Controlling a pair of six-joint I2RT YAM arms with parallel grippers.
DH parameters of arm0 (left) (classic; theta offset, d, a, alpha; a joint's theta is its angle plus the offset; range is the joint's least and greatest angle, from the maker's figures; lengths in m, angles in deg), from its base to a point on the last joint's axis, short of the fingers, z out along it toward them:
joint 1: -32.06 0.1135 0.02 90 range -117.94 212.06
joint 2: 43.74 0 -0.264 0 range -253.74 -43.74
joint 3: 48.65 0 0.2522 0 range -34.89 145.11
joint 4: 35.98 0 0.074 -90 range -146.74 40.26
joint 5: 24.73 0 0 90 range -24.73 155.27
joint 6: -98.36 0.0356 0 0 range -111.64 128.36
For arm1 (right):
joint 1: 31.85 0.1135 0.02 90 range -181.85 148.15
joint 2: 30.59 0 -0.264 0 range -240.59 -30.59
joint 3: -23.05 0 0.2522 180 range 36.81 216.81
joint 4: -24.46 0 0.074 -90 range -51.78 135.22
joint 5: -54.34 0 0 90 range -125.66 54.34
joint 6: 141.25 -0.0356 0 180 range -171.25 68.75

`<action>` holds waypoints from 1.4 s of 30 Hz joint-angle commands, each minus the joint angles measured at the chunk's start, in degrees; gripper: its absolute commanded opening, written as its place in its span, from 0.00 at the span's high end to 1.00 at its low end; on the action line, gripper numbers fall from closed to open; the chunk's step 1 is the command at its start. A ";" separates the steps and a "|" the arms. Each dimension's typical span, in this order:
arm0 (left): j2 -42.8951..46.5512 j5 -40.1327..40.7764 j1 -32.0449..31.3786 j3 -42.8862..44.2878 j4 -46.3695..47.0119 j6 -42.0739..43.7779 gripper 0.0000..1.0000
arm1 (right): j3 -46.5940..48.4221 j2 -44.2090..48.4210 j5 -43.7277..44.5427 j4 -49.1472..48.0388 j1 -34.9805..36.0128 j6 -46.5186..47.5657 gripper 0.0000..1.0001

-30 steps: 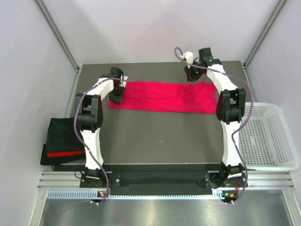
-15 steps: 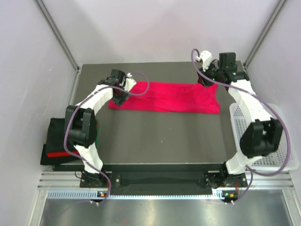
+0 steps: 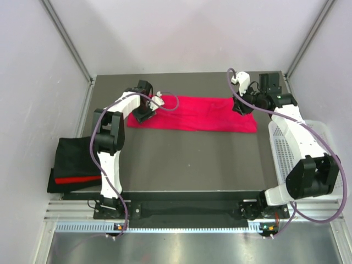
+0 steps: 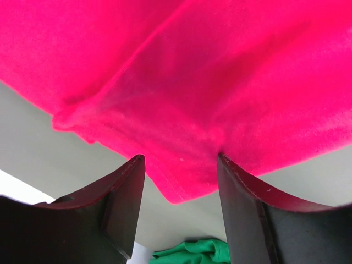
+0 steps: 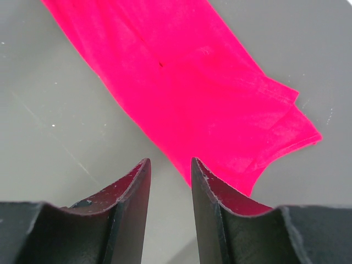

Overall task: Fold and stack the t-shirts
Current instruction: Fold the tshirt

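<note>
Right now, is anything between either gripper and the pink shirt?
Nothing visible stands in the way. The left gripper hangs right over the left end of the magenta t-shirt, and the right gripper is at its right end.

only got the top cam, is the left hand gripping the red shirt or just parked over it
Observer: Not gripping. In the left wrist view the left hand is open, and a corner of the magenta shirt lies between its fingers, unpinched.
Operator: and the other one
Observer: Also open, but narrowly. In the right wrist view the right hand has nothing between its fingers, and the shirt's edge lies just past their tips on the table.
</note>
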 commanded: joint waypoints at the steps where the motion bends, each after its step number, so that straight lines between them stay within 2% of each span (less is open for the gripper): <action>1: -1.65 0.78 0.03 2.50 -5.39 1.56 0.41 | -0.54 3.00 -1.74 0.32 0.27 0.30 0.64; 6: 1.41 2.01 0.21 -1.89 -5.31 2.35 0.41 | -1.51 3.43 -1.82 0.15 0.18 0.48 0.64; 12: 8.00 4.12 0.38 -7.43 1.90 2.53 0.37 | -2.92 3.52 -2.43 -1.08 0.18 -0.74 0.64; 17: 9.77 3.07 0.91 -8.39 -0.55 2.09 0.37 | -3.62 4.14 -2.52 -0.82 0.27 -0.92 0.64; 20: 9.34 2.98 1.00 -9.98 0.15 3.23 0.37 | -4.32 4.40 -2.52 -1.35 0.18 -1.19 0.63; 25: 4.87 2.72 1.09 -7.88 -1.34 3.41 0.37 | -4.33 4.66 -2.35 -1.09 0.18 -1.36 0.63; 29: 2.31 2.71 1.44 -5.94 -2.05 2.97 0.42 | -4.50 5.10 -1.30 -0.73 0.27 -0.93 0.63; 33: 0.72 2.45 1.62 -5.06 -2.49 2.35 0.52 | -5.73 4.58 -0.77 -1.26 0.27 -0.92 0.63; 35: -0.33 2.28 1.62 -4.19 -3.36 1.57 0.89 | -6.69 3.71 0.02 -2.22 0.27 -1.27 0.63; 36: -0.42 2.19 1.62 -3.83 -3.89 0.87 1.00 | -6.87 3.26 1.24 -2.57 0.18 -1.45 0.63; 39: 1.33 1.31 0.66 -4.70 -8.45 -0.63 1.00 | -6.70 0.28 3.09 -2.76 0.27 -1.37 0.63; 40: 4.38 1.22 0.13 -5.67 -9.33 -1.07 1.00 | -6.35 -1.38 3.54 -2.84 0.18 -1.36 0.64; 42: 8.70 1.05 -1.80 -10.75 -11.01 -2.13 1.00 | -5.39 -3.76 4.07 -2.06 0.18 -1.28 0.64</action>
